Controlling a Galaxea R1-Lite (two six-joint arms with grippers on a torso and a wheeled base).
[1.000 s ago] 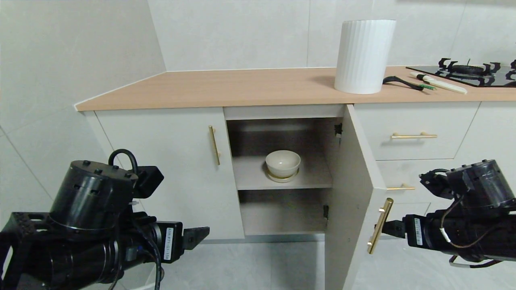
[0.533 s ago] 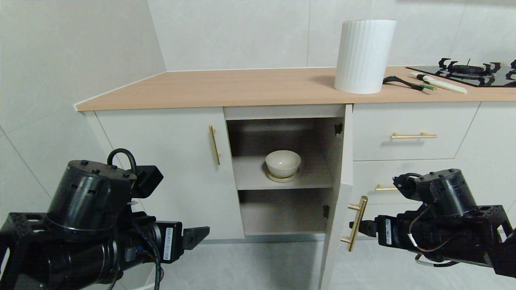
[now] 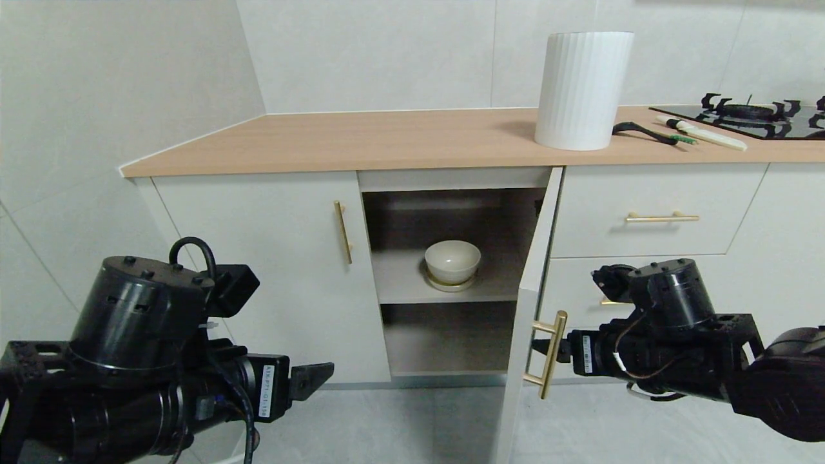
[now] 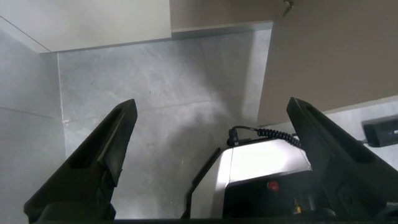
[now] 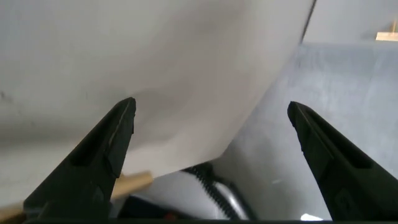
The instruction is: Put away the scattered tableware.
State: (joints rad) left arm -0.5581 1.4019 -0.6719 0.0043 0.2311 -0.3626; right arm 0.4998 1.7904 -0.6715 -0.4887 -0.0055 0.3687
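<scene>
Bowl (image 3: 452,261) rests on the cabinet's middle shelf (image 3: 399,283), far and to the left of the right claw (image 5: 211,111), with the half-open door (image 3: 525,283) between them. That claw is spread wide just right of the door's upright gold handle (image 3: 546,354), pinching nothing. Left claw (image 4: 212,106), also spread and empty, hangs low, well apart. Right arm is nearer; closing would mean pushing the door leftward, I judge.

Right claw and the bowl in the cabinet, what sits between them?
In the head view, the half-open cabinet door stands between the right claw and the bowl, its gold handle on the claw's side.
</scene>
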